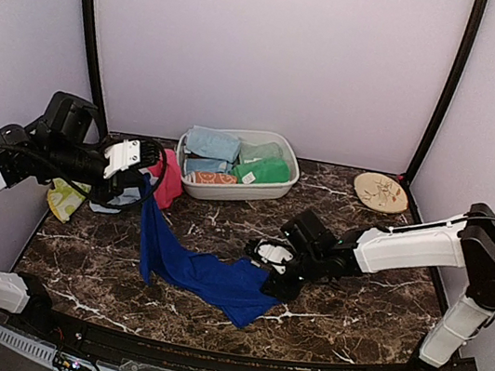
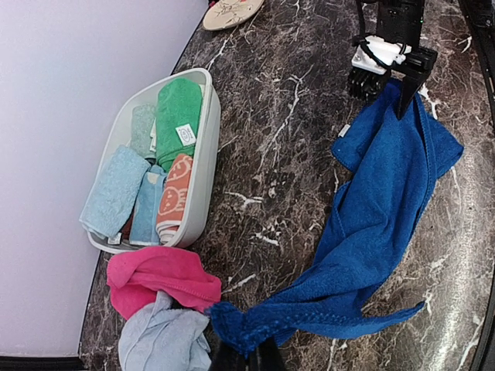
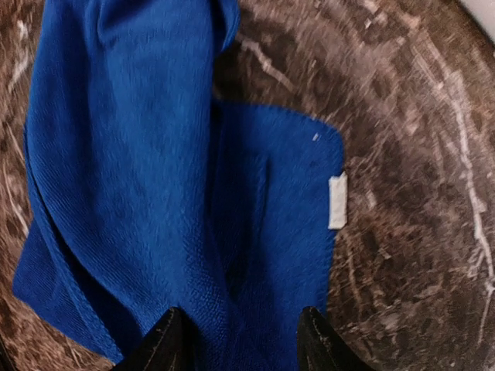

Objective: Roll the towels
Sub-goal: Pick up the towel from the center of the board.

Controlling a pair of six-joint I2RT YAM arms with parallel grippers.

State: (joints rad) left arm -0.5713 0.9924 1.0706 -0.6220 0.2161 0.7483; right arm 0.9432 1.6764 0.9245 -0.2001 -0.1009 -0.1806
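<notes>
The long royal blue towel (image 1: 205, 273) lies crumpled across the middle of the marble table and rises at its left end. My left gripper (image 1: 142, 183) is shut on that raised corner (image 2: 232, 325), held above the table beside the pink towel (image 2: 158, 274) and the pale blue towel (image 2: 162, 340). My right gripper (image 1: 270, 266) is open, its fingertips (image 3: 166, 340) spread just over the towel's right end (image 3: 255, 232) near its white tag. Green, pale blue and patterned rolled towels fill the white tub (image 1: 193, 183).
The round tan plate (image 1: 381, 192) sits at the back right corner. A yellow-green cloth (image 1: 64, 199) lies at the left edge under my left arm. The white tub stands at the back centre against the wall.
</notes>
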